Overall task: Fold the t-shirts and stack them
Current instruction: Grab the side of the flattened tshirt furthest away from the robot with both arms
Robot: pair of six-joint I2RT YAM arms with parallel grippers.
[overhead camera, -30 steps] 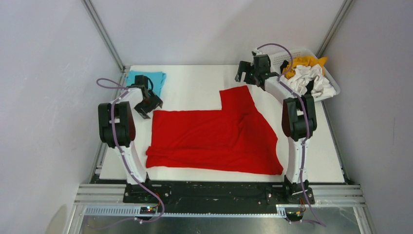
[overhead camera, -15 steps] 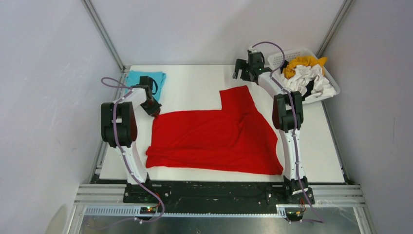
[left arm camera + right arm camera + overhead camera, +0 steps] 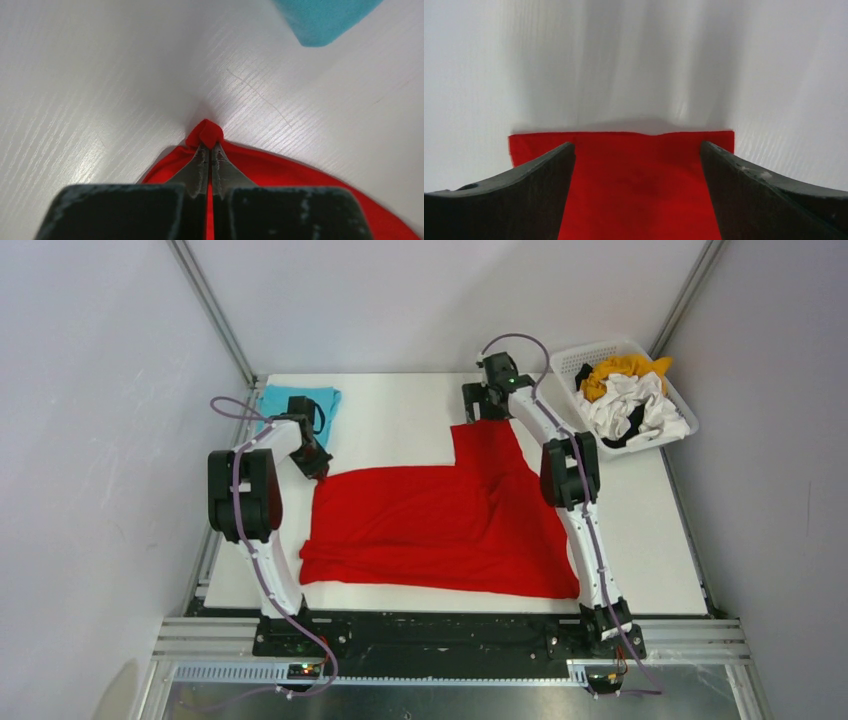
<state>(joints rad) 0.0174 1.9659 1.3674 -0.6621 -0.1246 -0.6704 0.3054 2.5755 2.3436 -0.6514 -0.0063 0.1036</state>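
The right hand (image 3: 474, 410) has dropped toward the table and now hovers wide open over the sleeve hem of the red t-shirt (image 3: 440, 525) at 12 o'clock. The left hand (image 3: 210, 150) has just pinched shut on the shirt's 10 o'clock corner. The shirt lies spread across the surface (image 3: 400, 410), so a two-handed fold looks imminent.

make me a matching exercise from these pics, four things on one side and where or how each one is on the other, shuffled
1. left gripper
2. right gripper
3. turquoise t-shirt
4. white lattice basket

A. far right of the table
B. open over the red t-shirt's far edge
C. far left corner of the table
D. shut on the red t-shirt's corner

Pairs: 1-D, 2-B, 3-C, 4-A
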